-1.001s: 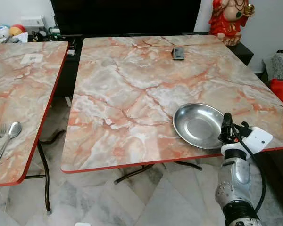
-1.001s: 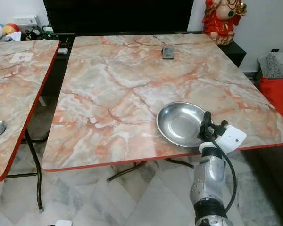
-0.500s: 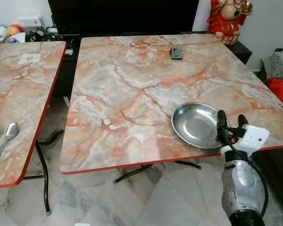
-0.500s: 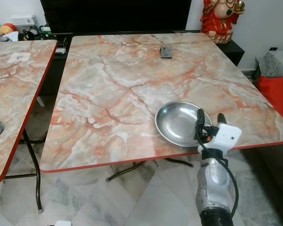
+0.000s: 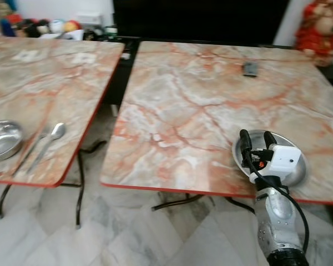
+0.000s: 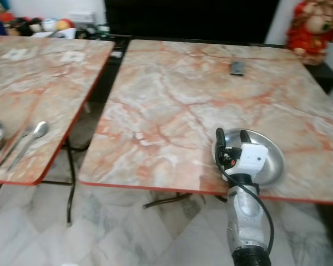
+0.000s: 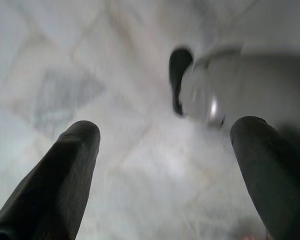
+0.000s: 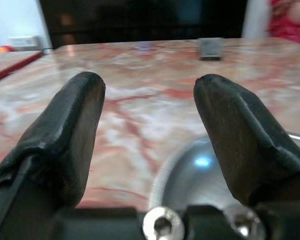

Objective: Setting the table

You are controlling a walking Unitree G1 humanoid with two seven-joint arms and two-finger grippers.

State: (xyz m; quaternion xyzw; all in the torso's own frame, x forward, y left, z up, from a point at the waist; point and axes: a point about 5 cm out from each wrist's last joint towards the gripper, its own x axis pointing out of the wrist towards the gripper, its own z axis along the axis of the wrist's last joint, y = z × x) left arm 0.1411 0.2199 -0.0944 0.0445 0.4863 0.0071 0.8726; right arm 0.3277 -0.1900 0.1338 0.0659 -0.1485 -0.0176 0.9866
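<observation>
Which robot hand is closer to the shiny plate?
Right. The right end effector is open, hovering over the plate's near rim. The left end effector hangs open over the floor.

Silver plate (image 5: 297,166); pink-orange marbled table (image 5: 200,111), red edge.

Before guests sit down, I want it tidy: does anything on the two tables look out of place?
A small dark device lies at the far side of the right table, no part of a place setting. The plate sits upright near the front edge, the open right gripper over it. Nothing spilled.
</observation>
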